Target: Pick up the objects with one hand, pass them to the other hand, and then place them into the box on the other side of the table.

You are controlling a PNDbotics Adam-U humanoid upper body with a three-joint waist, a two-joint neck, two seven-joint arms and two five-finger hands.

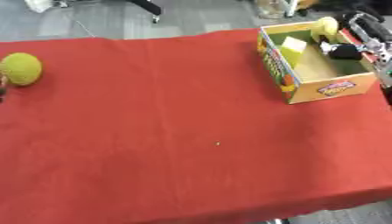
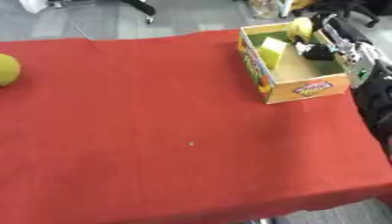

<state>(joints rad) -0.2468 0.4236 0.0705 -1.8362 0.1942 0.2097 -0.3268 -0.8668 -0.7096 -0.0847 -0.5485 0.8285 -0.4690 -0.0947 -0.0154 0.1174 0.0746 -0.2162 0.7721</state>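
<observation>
A yellow-green ball [image 1: 21, 68] lies on the red tablecloth at the far left. At the far right stands an open cardboard box [image 1: 330, 89] with yellow and orange walls. Inside it, a pale yellow block [image 1: 293, 46] leans against the left wall. A rounded yellow object [image 1: 327, 27] shows at the box's far corner. My right hand [image 1: 345, 51] comes in from the upper right and reaches over the box, with that yellow object between its fingers; I cannot make out whether it touches it. A dark sliver [image 1: 2, 85] at the left edge, beside the ball, may be my left hand.
The red cloth [image 1: 191, 131] covers the whole table, whose front edge runs along the bottom. Grey floor and chair legs [image 1: 145, 8] lie beyond the far edge. A tiny pale speck [image 1: 217, 143] sits mid-table.
</observation>
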